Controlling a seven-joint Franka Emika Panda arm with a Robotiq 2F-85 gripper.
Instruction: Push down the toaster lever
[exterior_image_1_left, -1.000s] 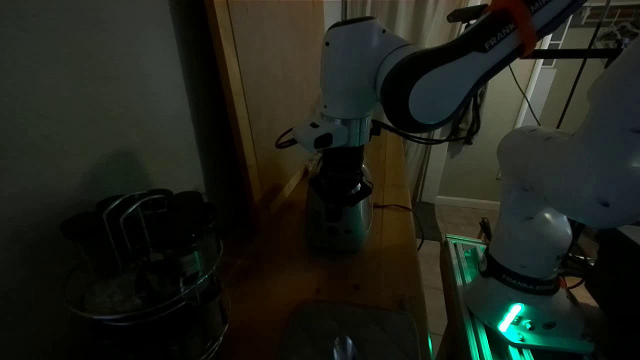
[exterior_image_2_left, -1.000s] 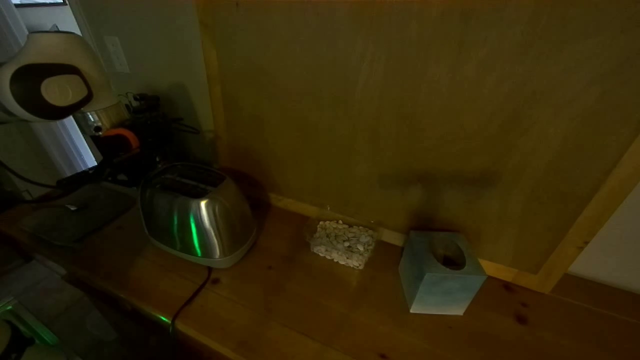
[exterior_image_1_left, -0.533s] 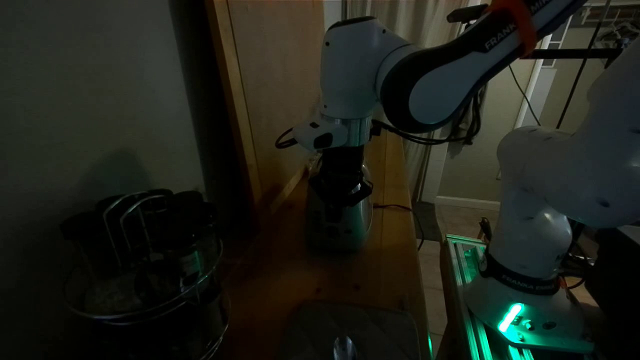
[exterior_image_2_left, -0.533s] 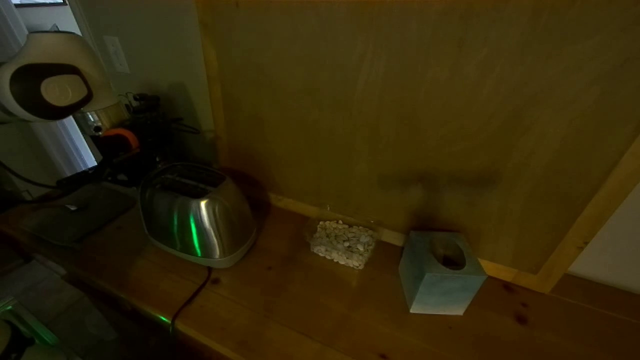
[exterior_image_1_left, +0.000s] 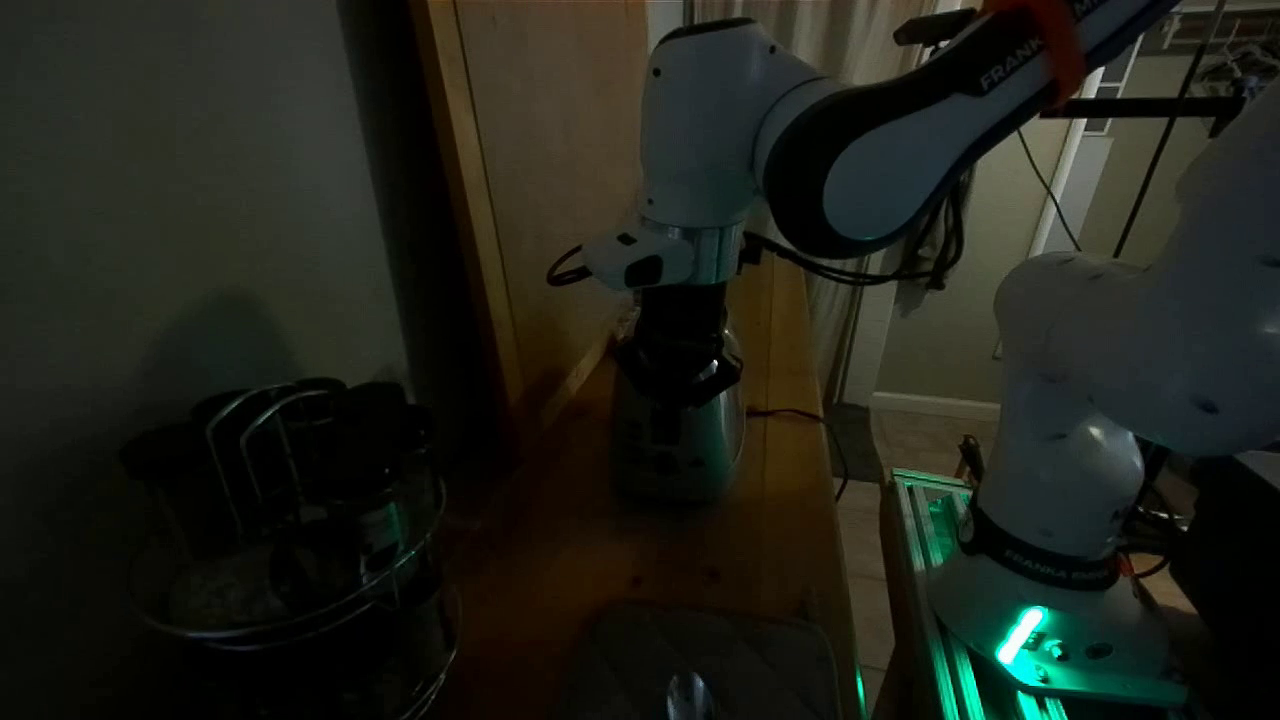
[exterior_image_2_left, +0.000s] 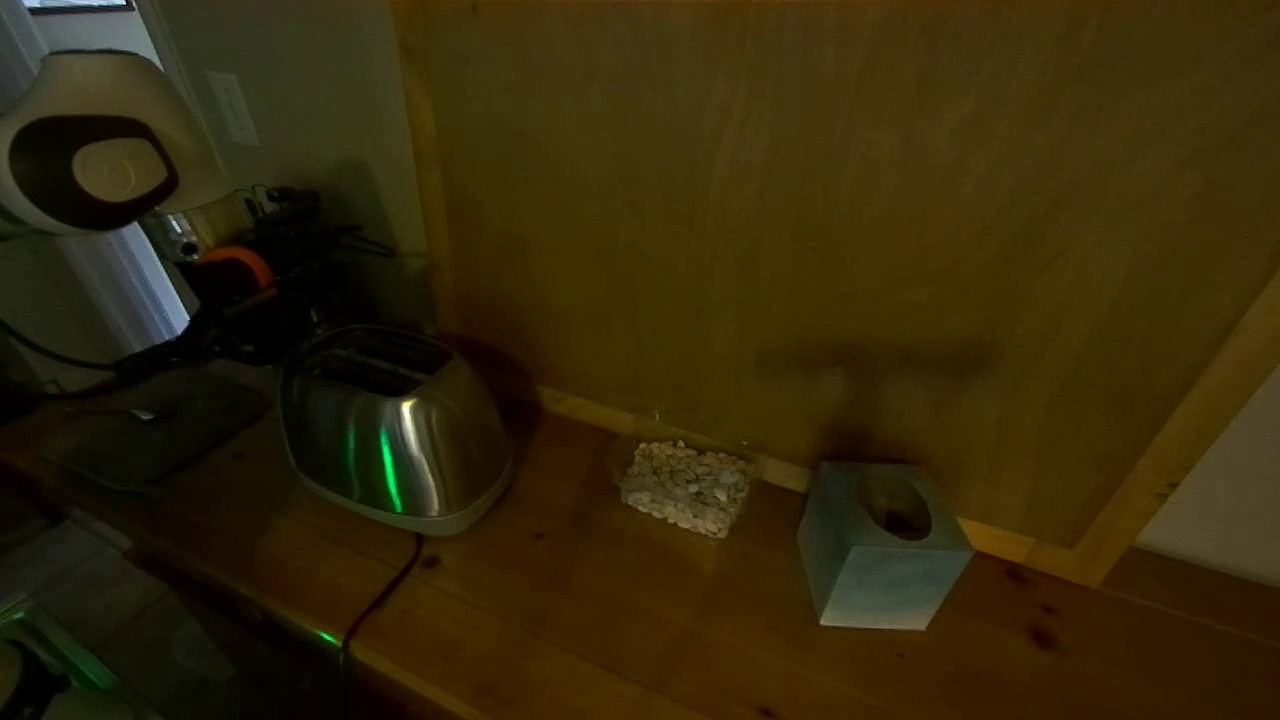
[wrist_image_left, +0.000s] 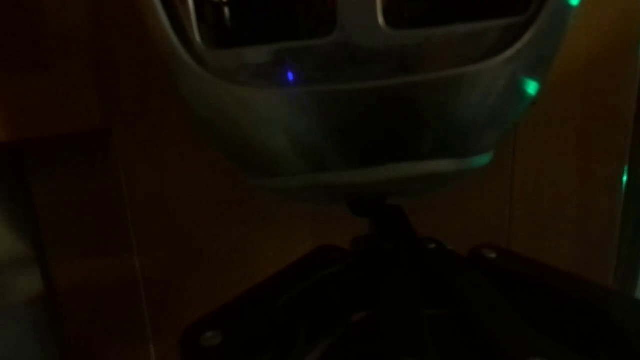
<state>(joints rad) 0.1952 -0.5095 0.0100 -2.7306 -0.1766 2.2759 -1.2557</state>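
The silver toaster (exterior_image_2_left: 410, 450) stands upright on the wooden counter; it also shows in an exterior view (exterior_image_1_left: 695, 460) and in the wrist view (wrist_image_left: 345, 120). My gripper (exterior_image_1_left: 678, 400) points down at the end of the toaster, in front of its upper part. It also shows dark beside the toaster's far end in an exterior view (exterior_image_2_left: 260, 335). In the wrist view the fingers (wrist_image_left: 387, 220) look together, just off the toaster's lower edge, with nothing seen between them. The lever is too dark to make out. I cannot tell whether the gripper touches it.
A round wire rack with dark-lidded jars (exterior_image_1_left: 290, 540) stands by the wall. A grey quilted mat (exterior_image_1_left: 720, 650) bears a spoon (exterior_image_1_left: 688, 697). A clear box of white pebbles (exterior_image_2_left: 688, 490) and a blue tissue box (exterior_image_2_left: 885, 560) stand by the wooden panel. The toaster's cord (exterior_image_2_left: 385, 595) crosses the counter edge.
The arm and gripper have risen slightly in the last half second, after holding still before. The toaster has not moved.
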